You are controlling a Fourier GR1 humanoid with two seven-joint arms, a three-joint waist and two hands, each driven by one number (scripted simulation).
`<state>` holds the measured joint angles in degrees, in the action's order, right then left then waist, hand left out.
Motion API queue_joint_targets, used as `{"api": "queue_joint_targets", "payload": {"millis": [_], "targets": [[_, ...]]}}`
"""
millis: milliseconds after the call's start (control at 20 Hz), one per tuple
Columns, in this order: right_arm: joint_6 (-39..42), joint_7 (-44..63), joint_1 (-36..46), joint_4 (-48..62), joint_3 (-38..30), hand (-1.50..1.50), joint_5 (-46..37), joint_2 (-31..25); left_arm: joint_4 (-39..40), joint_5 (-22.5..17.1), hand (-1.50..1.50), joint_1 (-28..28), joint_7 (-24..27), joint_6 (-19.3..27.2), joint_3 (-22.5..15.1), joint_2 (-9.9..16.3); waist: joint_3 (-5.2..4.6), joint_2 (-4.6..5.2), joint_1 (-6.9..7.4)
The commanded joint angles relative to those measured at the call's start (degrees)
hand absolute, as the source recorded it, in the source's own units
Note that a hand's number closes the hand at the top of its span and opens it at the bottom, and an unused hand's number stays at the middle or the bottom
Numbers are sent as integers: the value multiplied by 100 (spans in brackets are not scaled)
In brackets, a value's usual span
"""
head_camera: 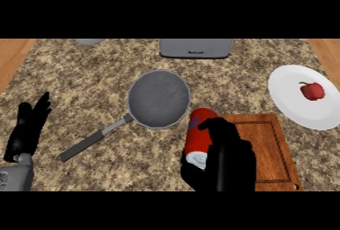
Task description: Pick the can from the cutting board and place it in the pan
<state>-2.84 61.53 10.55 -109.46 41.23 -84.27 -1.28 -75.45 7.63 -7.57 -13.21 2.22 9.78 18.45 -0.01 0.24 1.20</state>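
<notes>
The right robot hand comes up from the lower edge at about five o'clock from the middle of the view, and its dark fingers are curled round a red can. The can is tilted, its red end pointing toward twelve o'clock and its pale end toward six o'clock, where the robot hand partly hides it. It sits over the left edge of the wooden cutting board, partly past that edge and above the speckled counter; whether it touches the board or is lifted clear cannot be told. The upper end of the can lies just beside the rim of the pan, at about four o'clock from the pan's centre, and none of the can is inside it.

The pan is round and grey, near the middle of the counter, with its handle running out toward eight o'clock.

The left robot hand shows at nine o'clock near the left edge, fingers straight and pointing up, holding nothing, well apart from the pan handle.

At about two o'clock a white plate lies by the right edge of the counter, with a red pepper on it. At twelve o'clock, along the far edge, stands a grey appliance, cut off at the top. To its left a small pale rounded thing peeps in; what it is cannot be told.
</notes>
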Motion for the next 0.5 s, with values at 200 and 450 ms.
{"api": "queue_joint_targets", "payload": {"millis": [200, 450], "targets": [[-1376, 507, 1806, 2002, -1072, 150, 1492, 125, -293, 138, 0, -150, -391, 109, -240, -214, 7, 31, 112], [-2350, 106, 2546, 3744, -1343, 150, 2199, 126, -118, 101, 0, -112, -135, 12, -162, -149, 5, 48, 167]]}}
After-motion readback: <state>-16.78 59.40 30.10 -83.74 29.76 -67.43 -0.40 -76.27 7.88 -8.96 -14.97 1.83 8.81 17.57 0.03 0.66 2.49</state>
